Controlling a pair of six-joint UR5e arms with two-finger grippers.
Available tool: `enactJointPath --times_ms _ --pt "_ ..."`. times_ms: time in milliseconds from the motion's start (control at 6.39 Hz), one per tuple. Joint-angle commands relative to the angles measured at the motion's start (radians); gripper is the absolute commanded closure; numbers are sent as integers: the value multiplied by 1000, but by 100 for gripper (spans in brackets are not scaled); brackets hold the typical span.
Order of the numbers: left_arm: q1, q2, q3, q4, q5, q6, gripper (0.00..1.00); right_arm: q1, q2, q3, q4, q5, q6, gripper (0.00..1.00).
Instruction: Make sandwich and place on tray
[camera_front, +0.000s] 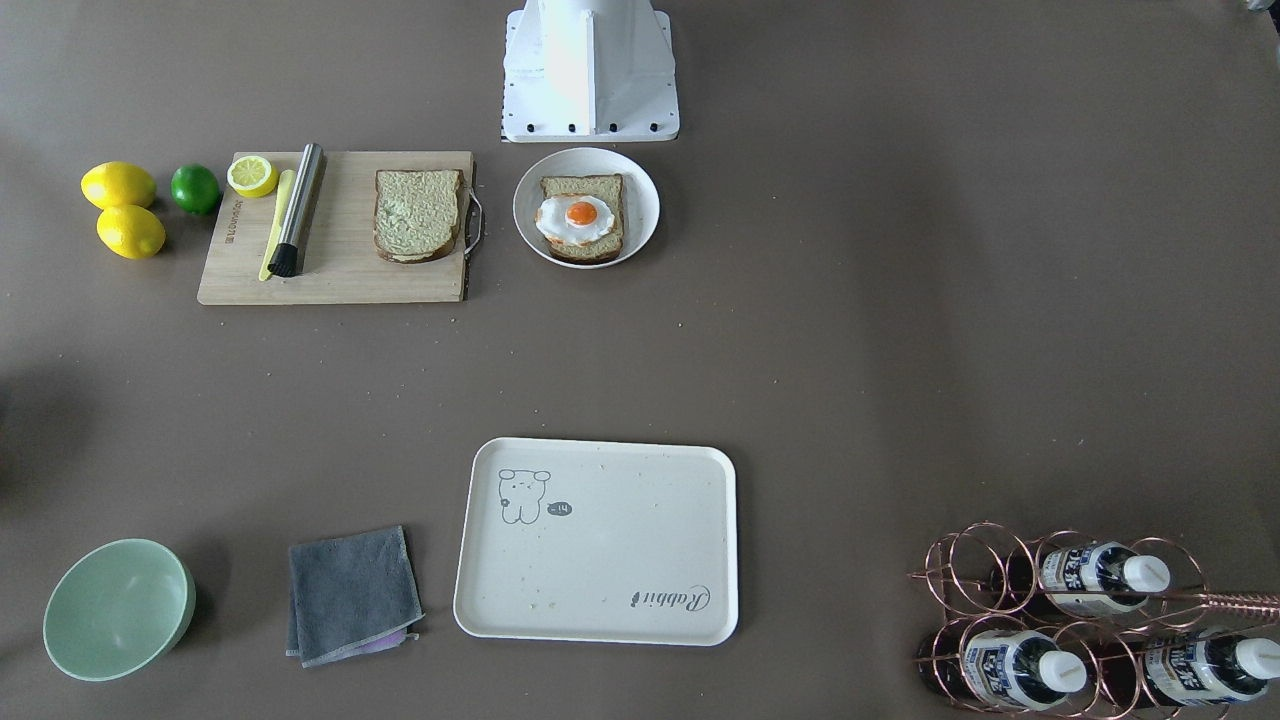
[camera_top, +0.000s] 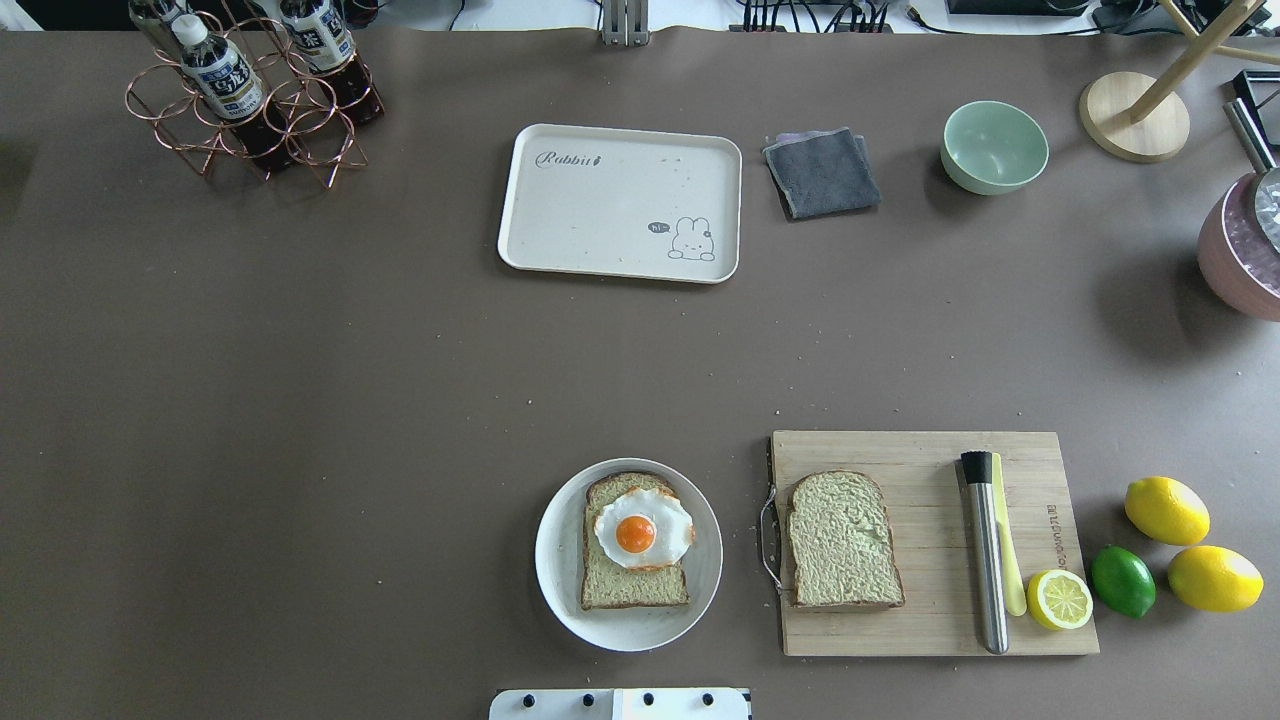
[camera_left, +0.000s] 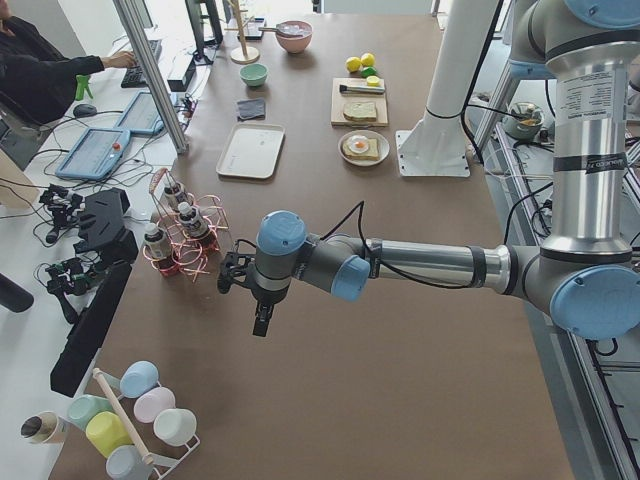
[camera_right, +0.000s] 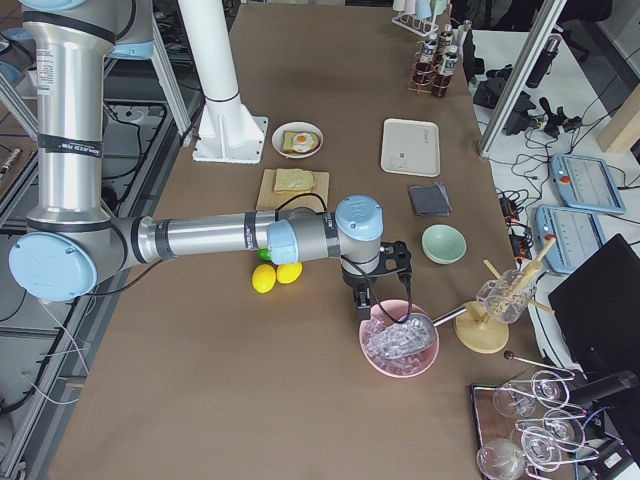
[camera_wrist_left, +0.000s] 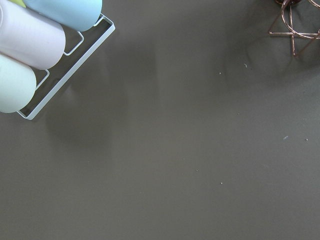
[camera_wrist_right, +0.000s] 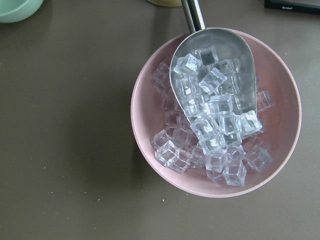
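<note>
Unassembled: egg-topped brown-crusted bread slice (camera_top: 635, 540) lower centre, plain porous bread slice (camera_top: 843, 540) lower right; cream rectangular tray (camera_top: 600, 215) unfilled. Cannot tell whether left gripper (camera_left: 261, 320) or right gripper (camera_right: 362, 303) is spread.

You have a wooden board (camera_top: 930, 630) on the tabletop (camera_top: 300, 400), carrying a steel rod (camera_top: 985, 550), a yellow spatula (camera_top: 1010, 560) touching its side and a lemon half (camera_top: 1060, 600) at the corner. Just off the board lie a lime (camera_top: 1122, 580) and two lemons (camera_top: 1166, 510) (camera_top: 1214, 578). A white plate (camera_top: 640, 630) sits near the board's metal handle. Across the tabletop you see a folded grey cloth (camera_top: 822, 172) beside a green bowl (camera_top: 994, 146), and a copper wire rack (camera_top: 255, 110) holding bottles (camera_top: 222, 75). A pink bowl (camera_wrist_right: 280, 75) holds ice cubes (camera_wrist_right: 210, 130) and a metal scoop (camera_wrist_right: 225, 37). Pastel cups (camera_wrist_left: 30, 40) lie in a white wire holder (camera_wrist_left: 70, 75).
</note>
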Motion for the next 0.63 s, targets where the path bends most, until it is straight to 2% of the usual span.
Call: enactJointPath --times_ms 0,469 --pt "0 -6 2 2 0 -1 2 0 0 0 0 0 1 0" --pt "0 2 1 0 0 4 2 0 0 2 0 0 -2 0"
